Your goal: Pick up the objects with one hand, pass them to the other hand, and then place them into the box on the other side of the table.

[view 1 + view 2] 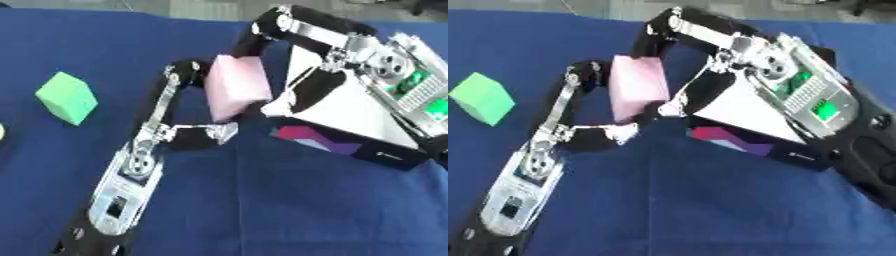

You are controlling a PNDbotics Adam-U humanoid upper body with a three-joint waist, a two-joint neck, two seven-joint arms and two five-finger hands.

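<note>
Both our left hand (pixel 188 100) and right hand (pixel 289 75) clasp the pink block (pixel 234 86) mid-handover, so the box (pixel 350 127) placement remains, and the green cube (pixel 66 97) waits.

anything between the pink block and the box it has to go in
Nothing visible does. The pink block is held between the left hand and right hand, right beside the box, whose open side faces it.
</note>
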